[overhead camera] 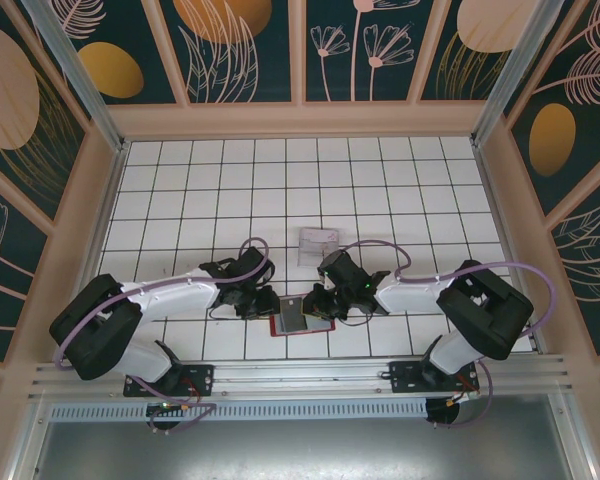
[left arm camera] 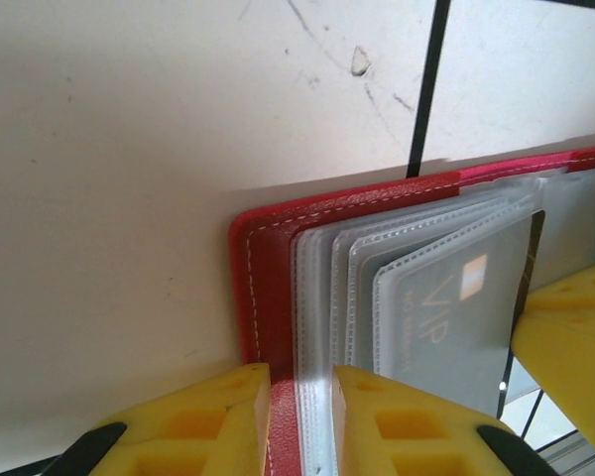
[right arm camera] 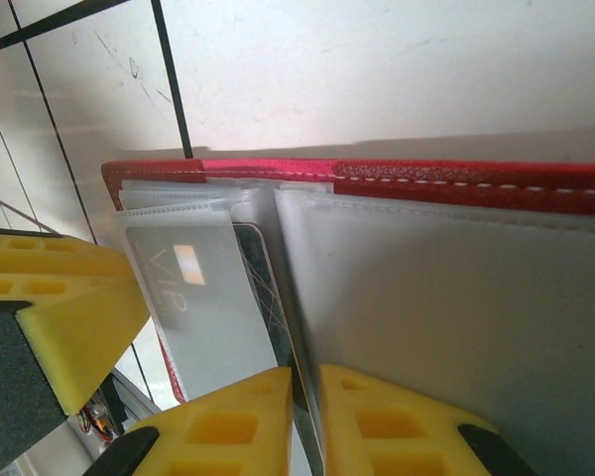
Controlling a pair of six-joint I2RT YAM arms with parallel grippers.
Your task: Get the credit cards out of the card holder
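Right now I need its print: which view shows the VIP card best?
Left wrist: the VIP card faces the camera, lettering and gold chip plain. Right wrist shows it slanted and fainter. In top external the card holder is too small to tell.

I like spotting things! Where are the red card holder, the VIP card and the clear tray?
card holder (left arm camera: 261,297): left wrist view, red stitched edge.
VIP card (left arm camera: 446,317): left wrist view, face behind its sleeve.
clear tray (overhead camera: 318,245): top external view, its middle.

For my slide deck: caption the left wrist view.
Left gripper pinching the red card holder edge; a VIP credit card sits sleeved.
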